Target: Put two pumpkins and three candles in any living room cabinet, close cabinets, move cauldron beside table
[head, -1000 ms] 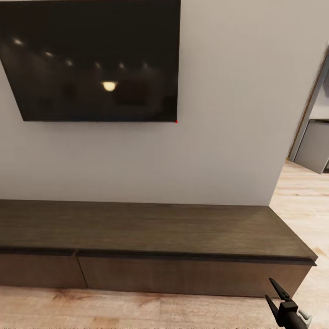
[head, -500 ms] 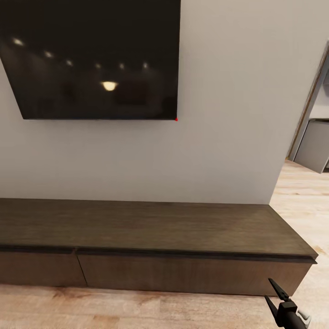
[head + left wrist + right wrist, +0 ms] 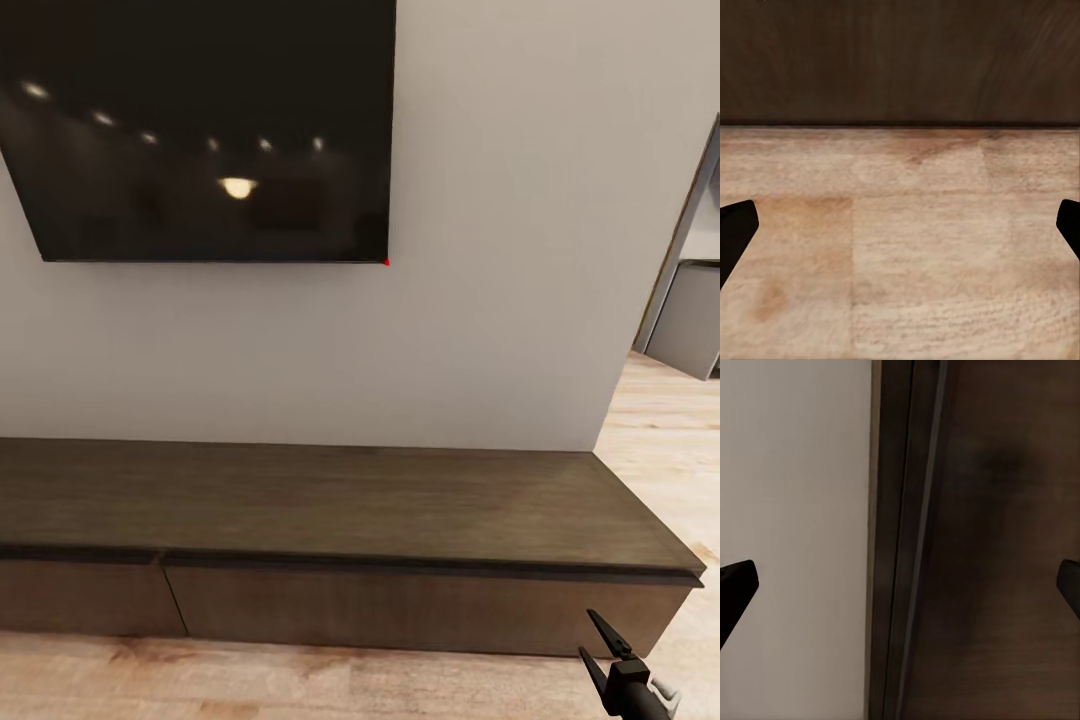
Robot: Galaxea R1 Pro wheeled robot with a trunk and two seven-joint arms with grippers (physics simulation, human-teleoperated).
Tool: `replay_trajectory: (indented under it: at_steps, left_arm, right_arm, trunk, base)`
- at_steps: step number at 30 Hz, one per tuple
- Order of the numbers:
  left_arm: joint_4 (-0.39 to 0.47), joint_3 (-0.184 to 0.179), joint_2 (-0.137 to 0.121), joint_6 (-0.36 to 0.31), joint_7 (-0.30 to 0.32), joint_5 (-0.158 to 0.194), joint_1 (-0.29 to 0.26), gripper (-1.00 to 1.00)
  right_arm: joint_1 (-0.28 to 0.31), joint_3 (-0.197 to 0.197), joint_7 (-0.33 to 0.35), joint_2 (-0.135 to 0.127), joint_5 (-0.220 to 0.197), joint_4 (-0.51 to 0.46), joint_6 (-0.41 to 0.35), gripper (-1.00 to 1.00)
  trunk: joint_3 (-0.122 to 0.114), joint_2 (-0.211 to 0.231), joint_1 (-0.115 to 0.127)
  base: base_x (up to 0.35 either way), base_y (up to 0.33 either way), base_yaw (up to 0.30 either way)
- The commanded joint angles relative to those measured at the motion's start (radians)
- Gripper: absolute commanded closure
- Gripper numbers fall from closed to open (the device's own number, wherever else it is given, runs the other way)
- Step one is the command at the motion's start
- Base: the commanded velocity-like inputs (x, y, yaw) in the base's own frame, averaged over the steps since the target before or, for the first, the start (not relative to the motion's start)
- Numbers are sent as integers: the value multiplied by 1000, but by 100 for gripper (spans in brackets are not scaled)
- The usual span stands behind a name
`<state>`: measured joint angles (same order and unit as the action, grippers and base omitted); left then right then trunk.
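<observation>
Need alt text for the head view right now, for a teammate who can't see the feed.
A long, low dark-brown cabinet runs along a pale wall, its two visible drawer fronts shut and nothing on its top. A black wall-mounted screen hangs above it, reflecting ceiling lights. The right gripper, fingers apart, shows at the lower right over light wood floor; a doorway opens at far right.

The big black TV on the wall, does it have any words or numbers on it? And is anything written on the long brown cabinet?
No text can be read anywhere.
TV: no words, no brand, just reflected ceiling lights on a dark screen and a tiny red dot at its lower corner.
Cabinet: plain dark-brown wood, no labels or numbers.
Right end effector: no markings visible.
</observation>
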<state>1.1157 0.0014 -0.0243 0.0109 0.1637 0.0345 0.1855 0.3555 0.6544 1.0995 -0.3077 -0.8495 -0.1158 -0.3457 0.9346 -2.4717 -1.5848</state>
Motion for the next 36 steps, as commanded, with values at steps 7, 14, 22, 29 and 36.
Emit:
replay_trajectory:
  at_steps: [7,14,22,29,36]
  left_arm:
    - [0,0,0,1,3,0,0,-100]
    - [0,0,0,0,3,-1,0,-100]
    - [0,0,0,1,2,-1,0,-100]
    - [0,0,0,1,2,-3,0,-100]
    - [0,0,0,1,2,-4,0,-100]
  right_arm:
    - [0,-4,1,-1,-10,1,-10,-100]
    - [0,-5,1,-1,-10,1,-10,-100]
    - [0,-5,2,0,-10,1,-9,-100]
    - [0,-5,2,1,-9,1,-9,-100]
    - [0,-6,2,1,-8,1,-8,-100]
  trunk:
    - [1,0,0]
    - [1,0,0]
    - [1,0,0]
    - [1,0,0]
    - [1,0,0]
  base:
    - [104,0,0]
    - [76,0,0]
    - [104,0,0]
    - [88,0,0]
    - [51,0,0]
